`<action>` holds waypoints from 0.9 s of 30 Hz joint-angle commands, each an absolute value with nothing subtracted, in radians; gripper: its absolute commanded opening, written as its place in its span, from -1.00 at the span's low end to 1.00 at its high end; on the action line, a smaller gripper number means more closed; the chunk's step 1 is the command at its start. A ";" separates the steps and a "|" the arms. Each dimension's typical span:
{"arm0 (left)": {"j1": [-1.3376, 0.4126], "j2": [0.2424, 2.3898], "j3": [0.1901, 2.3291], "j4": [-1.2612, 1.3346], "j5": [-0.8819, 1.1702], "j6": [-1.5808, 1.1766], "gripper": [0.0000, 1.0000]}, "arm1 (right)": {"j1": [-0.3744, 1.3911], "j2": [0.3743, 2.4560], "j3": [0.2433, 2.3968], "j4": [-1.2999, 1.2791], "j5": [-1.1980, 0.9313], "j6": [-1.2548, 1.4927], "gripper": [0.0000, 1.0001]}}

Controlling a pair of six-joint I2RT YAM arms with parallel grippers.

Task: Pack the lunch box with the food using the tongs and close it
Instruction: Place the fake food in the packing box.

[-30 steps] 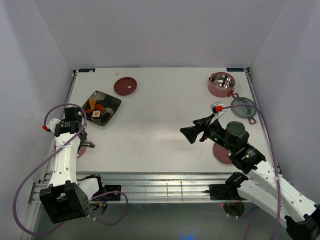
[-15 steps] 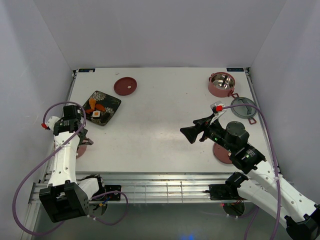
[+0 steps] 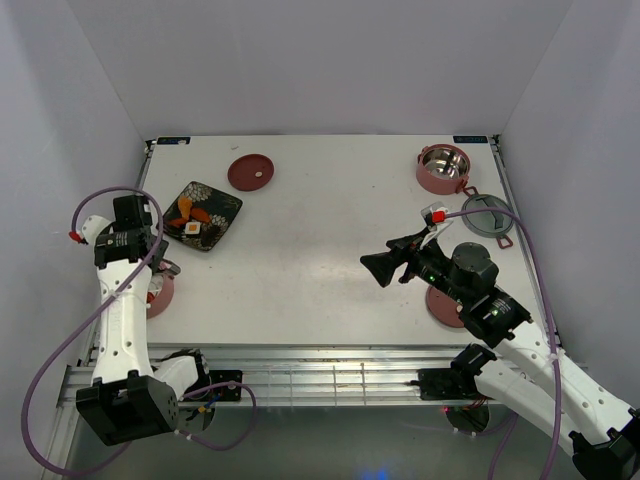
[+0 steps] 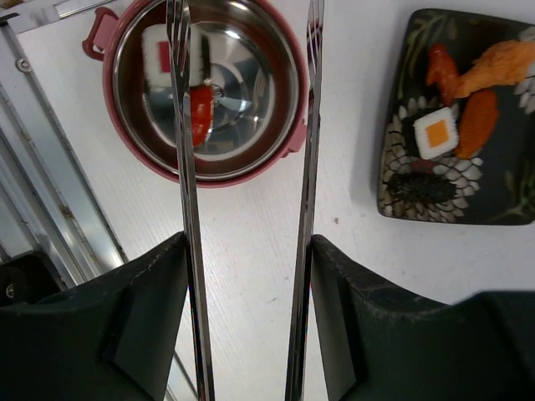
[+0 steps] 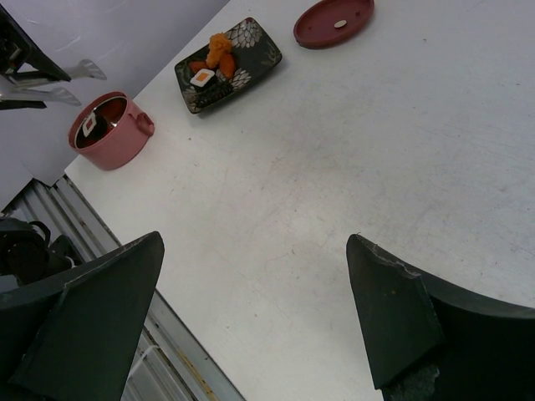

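Observation:
My left gripper [image 4: 248,251] is part open around the silver tongs [image 4: 305,209], whose two arms lie spread against its fingers. The tong tips hang over a dusty-red lunch box tier [image 4: 113,92] near the table's front left corner. Inside it lie a white roll [image 4: 157,50] and a red piece [image 4: 201,113]. More food, an orange fried piece [image 4: 493,63] and a roll [image 4: 436,134], sits on the dark floral plate [image 3: 225,205]. A second tier [image 3: 443,168] stands at the back right. My right gripper [image 3: 385,268] hovers open and empty over the table's middle.
A dark-red lid [image 3: 250,172] lies behind the plate. Another lid, grey inside [image 3: 488,218], rests at the right edge, and a third red lid [image 3: 443,305] shows partly under my right arm. Walls close in the table on three sides.
My left wrist has drawn back to the left and risen. Its jaws have widened, and the tongs' arms have spread apart with them. The right arm has not moved.

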State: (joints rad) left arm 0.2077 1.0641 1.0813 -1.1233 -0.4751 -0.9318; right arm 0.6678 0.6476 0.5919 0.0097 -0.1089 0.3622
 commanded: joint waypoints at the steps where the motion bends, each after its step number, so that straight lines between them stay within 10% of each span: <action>1: 0.213 1.043 1.152 -1.124 -0.451 -0.917 0.35 | 0.667 0.634 0.598 0.055 -0.101 0.357 0.91; 15: 0.210 1.083 1.097 -0.793 -0.040 -0.627 0.28 | 0.667 0.632 0.595 0.055 -0.097 0.357 0.91; 27: 0.048 1.308 1.155 -0.707 -0.149 -0.548 0.25 | 0.667 0.652 0.595 0.058 -0.092 0.354 0.91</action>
